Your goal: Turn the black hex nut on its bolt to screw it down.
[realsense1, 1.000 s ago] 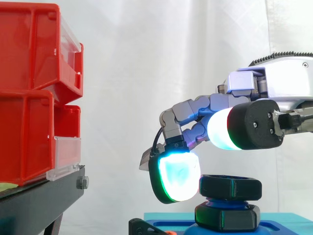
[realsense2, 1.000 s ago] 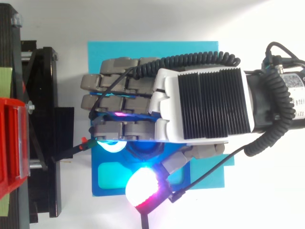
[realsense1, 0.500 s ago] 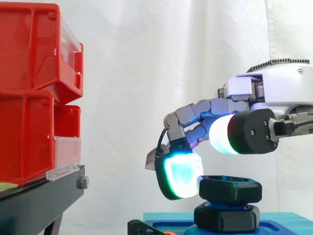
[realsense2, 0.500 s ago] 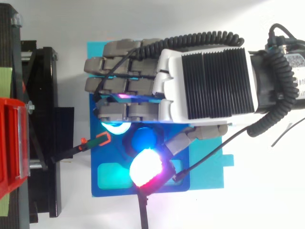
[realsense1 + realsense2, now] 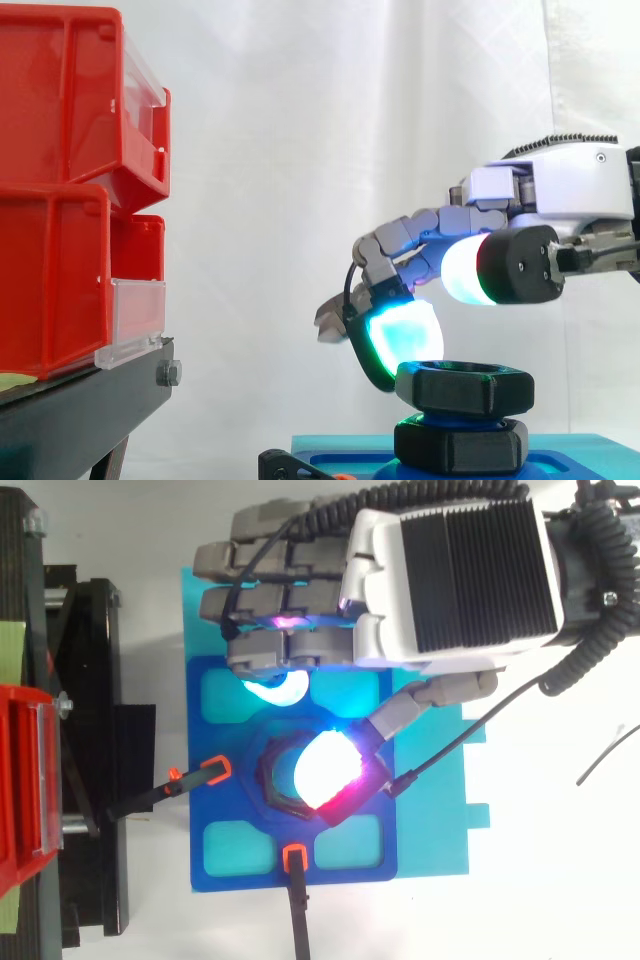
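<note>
Nearest the side camera, an orange clip [image 5: 295,857] gripped the front edge of a blue fixture plate [image 5: 235,875], which lay on a cyan mat [image 5: 440,820] on the white table [image 5: 550,880]. A second orange clip [image 5: 215,772] held the plate's edge on the side of the bins.

At the middle of the plate the blue bolt [image 5: 440,418] stood upright, its long axis vertical. The black hex nut [image 5: 462,388] sat flat near the bolt's top with its hole facing up. A narrow band of blue thread showed between the nut and a lower black hex piece [image 5: 462,445].

The hand [image 5: 560,190] reached in from the right, above the nut. Its thumb pad [image 5: 470,270] glowed white and hung clear over the nut. The fingers [image 5: 400,335] were curled downward side by side and clasped nothing. One cyan pad sat just beside the nut's upper corner on the side of the bins; whether it touched could not be told.

Well apart, red bins [image 5: 60,190] sat stacked on a black stand [image 5: 80,410], with a white curtain [image 5: 300,150] behind.
</note>
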Motion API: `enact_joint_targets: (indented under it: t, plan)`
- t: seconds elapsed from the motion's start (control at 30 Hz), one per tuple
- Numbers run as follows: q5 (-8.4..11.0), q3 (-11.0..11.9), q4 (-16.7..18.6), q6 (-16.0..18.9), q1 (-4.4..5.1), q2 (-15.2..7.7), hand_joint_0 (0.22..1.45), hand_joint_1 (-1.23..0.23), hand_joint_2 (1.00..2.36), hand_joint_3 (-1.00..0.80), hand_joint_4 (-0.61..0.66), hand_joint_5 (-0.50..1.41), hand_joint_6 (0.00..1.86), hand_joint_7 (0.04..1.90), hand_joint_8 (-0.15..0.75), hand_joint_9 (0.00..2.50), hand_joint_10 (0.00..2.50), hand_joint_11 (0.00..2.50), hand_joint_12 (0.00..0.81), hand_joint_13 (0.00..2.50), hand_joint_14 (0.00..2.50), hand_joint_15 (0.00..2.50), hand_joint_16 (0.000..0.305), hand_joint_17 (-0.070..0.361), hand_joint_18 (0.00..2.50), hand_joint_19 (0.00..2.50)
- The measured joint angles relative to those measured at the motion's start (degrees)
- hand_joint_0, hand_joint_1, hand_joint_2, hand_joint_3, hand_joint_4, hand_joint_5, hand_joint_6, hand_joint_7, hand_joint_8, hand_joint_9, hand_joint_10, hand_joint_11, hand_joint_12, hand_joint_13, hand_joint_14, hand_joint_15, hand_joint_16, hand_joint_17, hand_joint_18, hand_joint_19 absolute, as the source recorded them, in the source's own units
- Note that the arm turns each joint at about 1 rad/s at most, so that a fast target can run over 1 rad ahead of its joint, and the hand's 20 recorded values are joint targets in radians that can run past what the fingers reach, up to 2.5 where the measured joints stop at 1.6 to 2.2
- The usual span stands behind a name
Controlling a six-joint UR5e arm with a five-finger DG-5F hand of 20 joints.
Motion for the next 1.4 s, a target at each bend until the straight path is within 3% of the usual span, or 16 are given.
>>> enact_joint_targets:
  t: [0.2,0.5,0.7,0.97,1.4]
  plan:
    - [-0.66,2.9,-1.5,0.0,-0.4,0.0,0.5,-0.15,1.0,-0.5,0.16,-0.03,0.5,1.45,0.247,0.57,0.0,0.06,0.319,0.45,0.0,0.03,0.051,0.115,0.35,0.3]
    - [-0.5,4.5,0.2,-0.8,0.74,-1.3,0.49,-0.17,1.0,-0.5,0.18,-0.05,0.5,1.33,0.245,0.57,0.0,0.05,0.321,0.45,0.0,0.03,0.051,0.115,0.36,0.31]
    - [0.01,4.5,1.5,-0.7,2.05,-1.9,0.49,-0.21,1.0,-0.5,0.18,-0.06,0.5,1.26,0.244,0.57,0.0,0.06,0.322,0.45,0.0,0.03,0.052,0.116,0.37,0.31]
    - [2.16,4.5,1.4,-0.7,4.43,-1.9,0.49,-0.2,1.0,-0.5,0.19,-0.07,0.5,1.23,0.241,0.57,0.0,0.05,0.322,0.45,0.0,0.03,0.051,0.116,0.37,0.31]
    - [4.45,4.5,1.1,-0.7,7.03,-2.0,0.49,-0.2,1.0,-0.5,0.21,-0.07,0.5,1.15,0.239,0.57,0.0,0.04,0.321,0.45,0.0,0.03,0.051,0.116,0.37,0.31]
